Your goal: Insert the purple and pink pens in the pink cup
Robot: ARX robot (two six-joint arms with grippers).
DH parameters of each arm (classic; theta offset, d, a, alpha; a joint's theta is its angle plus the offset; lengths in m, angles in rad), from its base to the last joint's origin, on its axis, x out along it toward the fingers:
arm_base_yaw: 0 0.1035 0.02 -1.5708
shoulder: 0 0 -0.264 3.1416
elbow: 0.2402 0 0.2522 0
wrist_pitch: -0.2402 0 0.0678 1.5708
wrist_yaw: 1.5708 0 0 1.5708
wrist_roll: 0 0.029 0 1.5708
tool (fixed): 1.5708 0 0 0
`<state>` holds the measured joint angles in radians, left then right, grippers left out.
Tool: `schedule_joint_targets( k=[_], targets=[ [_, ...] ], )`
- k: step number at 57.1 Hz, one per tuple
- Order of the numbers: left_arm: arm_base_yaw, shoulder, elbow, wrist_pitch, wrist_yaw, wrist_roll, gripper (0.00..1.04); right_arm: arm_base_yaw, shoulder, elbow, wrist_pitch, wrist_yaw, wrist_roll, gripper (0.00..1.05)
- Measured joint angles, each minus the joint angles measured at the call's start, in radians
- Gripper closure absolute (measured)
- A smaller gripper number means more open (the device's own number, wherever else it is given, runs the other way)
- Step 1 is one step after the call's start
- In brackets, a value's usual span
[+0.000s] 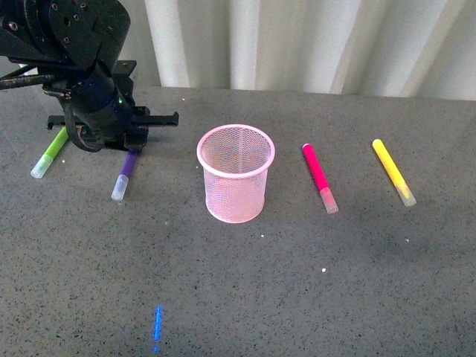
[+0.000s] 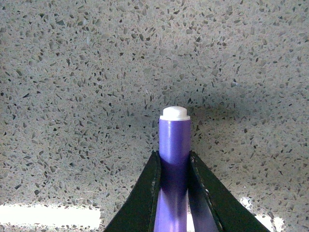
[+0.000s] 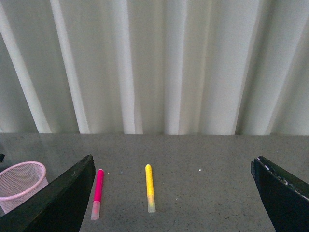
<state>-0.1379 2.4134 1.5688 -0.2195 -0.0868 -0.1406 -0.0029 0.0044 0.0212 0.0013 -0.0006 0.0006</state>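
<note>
The pink cup (image 1: 236, 182) stands upright mid-table, empty as far as I can see. The purple pen (image 1: 125, 174) lies on the table left of it, clear cap toward me. My left gripper (image 1: 132, 146) is down at the pen's far end and shut on it. In the left wrist view the black fingers (image 2: 145, 193) clamp the purple barrel (image 2: 174, 145), its white end sticking out. The pink pen (image 1: 319, 177) lies right of the cup. It also shows in the right wrist view (image 3: 97, 192), beside the cup (image 3: 21, 183). My right gripper (image 3: 174, 193) is open and empty.
A lime-green marker (image 1: 49, 153) lies left of the purple pen, partly under the left arm. A yellow marker (image 1: 393, 172) lies at the far right and shows in the right wrist view (image 3: 150, 187). A white curtain (image 1: 312, 41) hangs behind the grey speckled table (image 1: 297, 282).
</note>
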Motion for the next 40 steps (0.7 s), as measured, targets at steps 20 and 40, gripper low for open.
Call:
schedule_joint_targets(
  k=[20, 40],
  targets=[
    [-0.002, -0.169, -0.157, 0.313, 0.026, -0.055, 0.92, 0.0, 0.0, 0.0, 0.0, 0.0, 0.0, 0.07],
    [-0.024, -0.529, -0.412, 0.728, 0.0, -0.166, 0.92, 0.0, 0.0, 0.0, 0.0, 0.0, 0.0, 0.07]
  ],
)
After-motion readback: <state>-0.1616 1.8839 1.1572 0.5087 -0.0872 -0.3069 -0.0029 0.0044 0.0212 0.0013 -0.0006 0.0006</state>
